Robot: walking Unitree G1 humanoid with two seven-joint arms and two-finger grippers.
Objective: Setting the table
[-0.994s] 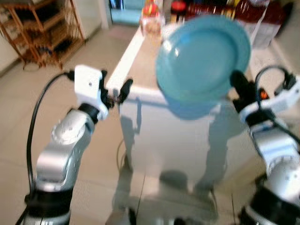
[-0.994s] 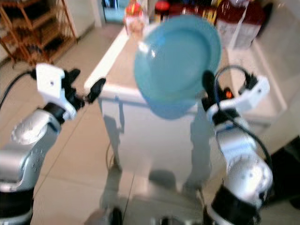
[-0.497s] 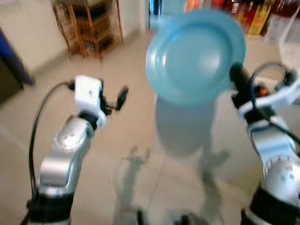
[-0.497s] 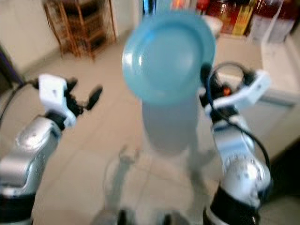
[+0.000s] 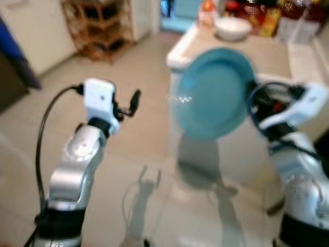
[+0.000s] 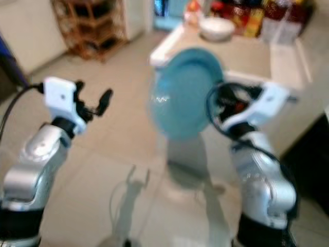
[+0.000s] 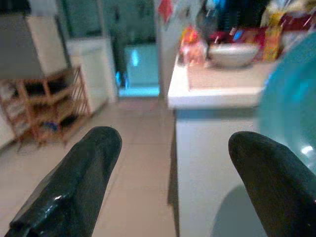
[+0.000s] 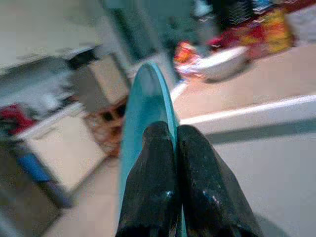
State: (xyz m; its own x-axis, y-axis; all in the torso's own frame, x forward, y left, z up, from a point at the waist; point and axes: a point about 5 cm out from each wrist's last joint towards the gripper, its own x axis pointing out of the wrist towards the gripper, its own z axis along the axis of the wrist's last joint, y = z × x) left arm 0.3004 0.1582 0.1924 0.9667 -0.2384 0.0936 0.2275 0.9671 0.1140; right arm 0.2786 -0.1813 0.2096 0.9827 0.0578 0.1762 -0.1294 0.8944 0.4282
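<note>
While the right tool point(image 8: 170, 197) pinches the plate's point(image 5: 216, 92) rim, the left tool point(image 7: 173, 173) seems spread.

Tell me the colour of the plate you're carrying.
Plain teal-blue plate, clearest in the left eye view.

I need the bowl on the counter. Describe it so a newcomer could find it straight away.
Start at the pale counter ahead of the robot and look to its far end. The white bowl sits there, wide and shallow, the one plain white thing beside the red and yellow packages.

Silver arms point(image 5: 77, 164) — white wrist blocks point(image 5: 99, 96), looping black cables point(image 5: 43, 128) — long black fingers point(image 7: 74, 182).
</note>
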